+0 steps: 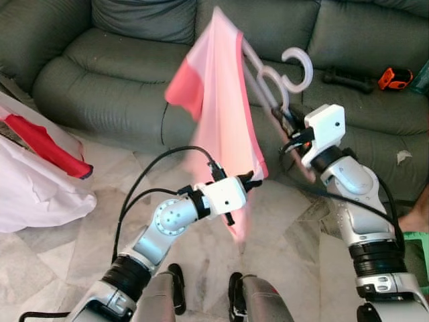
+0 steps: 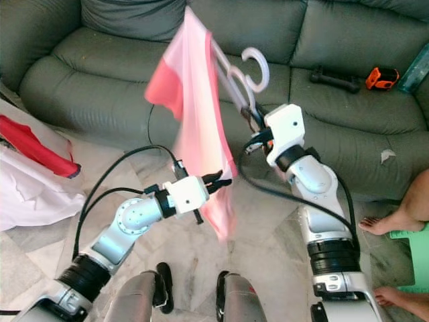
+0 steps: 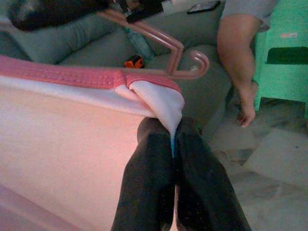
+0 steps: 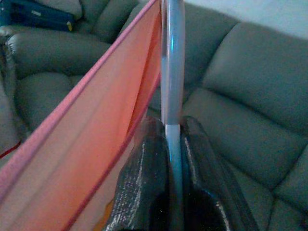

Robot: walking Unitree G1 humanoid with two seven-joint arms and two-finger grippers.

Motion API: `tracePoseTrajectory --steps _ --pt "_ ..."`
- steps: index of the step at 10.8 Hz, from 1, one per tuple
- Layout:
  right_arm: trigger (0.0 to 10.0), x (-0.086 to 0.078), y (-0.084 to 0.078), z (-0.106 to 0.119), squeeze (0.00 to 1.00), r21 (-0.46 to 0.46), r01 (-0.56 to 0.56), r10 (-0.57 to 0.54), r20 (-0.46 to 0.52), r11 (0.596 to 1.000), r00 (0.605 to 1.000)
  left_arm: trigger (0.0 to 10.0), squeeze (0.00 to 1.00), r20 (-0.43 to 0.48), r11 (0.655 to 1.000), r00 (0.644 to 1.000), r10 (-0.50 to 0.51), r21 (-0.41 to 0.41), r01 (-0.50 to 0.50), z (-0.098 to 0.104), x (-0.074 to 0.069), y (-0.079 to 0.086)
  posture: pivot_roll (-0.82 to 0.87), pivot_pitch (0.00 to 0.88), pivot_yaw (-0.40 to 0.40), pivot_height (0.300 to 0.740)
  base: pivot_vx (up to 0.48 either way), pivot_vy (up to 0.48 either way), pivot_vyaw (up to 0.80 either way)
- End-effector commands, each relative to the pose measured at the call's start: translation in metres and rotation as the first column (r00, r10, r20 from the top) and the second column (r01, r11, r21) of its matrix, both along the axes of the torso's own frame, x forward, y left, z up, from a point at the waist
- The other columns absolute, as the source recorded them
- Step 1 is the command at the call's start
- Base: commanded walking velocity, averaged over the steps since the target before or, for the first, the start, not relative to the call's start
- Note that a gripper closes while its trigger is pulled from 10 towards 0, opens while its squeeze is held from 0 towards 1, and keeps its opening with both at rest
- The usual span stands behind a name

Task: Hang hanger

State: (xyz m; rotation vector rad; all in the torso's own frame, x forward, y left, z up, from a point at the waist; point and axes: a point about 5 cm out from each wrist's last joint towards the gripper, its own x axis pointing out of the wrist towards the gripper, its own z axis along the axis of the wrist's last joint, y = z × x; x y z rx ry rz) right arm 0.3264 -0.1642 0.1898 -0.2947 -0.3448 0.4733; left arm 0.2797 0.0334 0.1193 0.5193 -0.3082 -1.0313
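Before the grey sofa (image 1: pixel 134 67), a pink garment (image 1: pixel 218 100) hangs from the pink hanger (image 1: pixel 281 80), whose bar the right claw (image 4: pixel 174 139) clamps shut, while the left claw (image 3: pixel 174 144) below pinches the garment's hem between closed fingers.

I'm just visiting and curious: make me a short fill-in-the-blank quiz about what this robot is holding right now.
1. The right gripper is shut on a pink ____.
2. The left gripper pinches the pink ____ by its edge.
3. Behind the robot's arms stands a grey-green ____.
4. The orange tool lies on the ____.

Missing words: hanger; cloth; sofa; sofa
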Motion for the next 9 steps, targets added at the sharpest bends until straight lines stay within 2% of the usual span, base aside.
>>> tracePoseTrajectory --steps 1,2,7,9 --pt "10.0 -0.001 0.005 0.001 0.00 -0.004 -0.011 0.011 0.025 1.000 1.000 10.0 0.75 -0.016 1.000 1.000 -0.013 -0.005 0.013 -0.003 -0.002 -0.004 -0.08 0.212 -0.034 0.740 0.000 0.000 0.00" --pt "10.0 -0.002 0.010 0.002 0.00 0.008 -0.022 0.022 0.031 1.000 0.999 10.0 1.00 -0.034 1.000 0.999 -0.011 -0.016 0.010 -0.004 -0.001 -0.005 -0.08 0.212 -0.037 0.740 0.000 0.000 0.00" --pt "10.0 -0.009 0.029 0.002 0.00 -0.090 -0.077 0.088 0.117 0.993 0.989 10.0 1.00 -0.067 1.000 0.997 0.026 0.009 -0.026 -0.017 0.001 -0.001 -0.08 0.217 -0.043 0.740 0.000 0.000 0.00" --pt "10.0 -0.011 0.032 -0.002 0.00 -0.085 -0.072 0.082 0.128 0.994 0.988 10.0 1.00 -0.053 0.995 0.994 0.096 0.007 -0.096 -0.017 0.008 0.004 -0.08 0.219 -0.042 0.740 0.000 0.000 0.00"
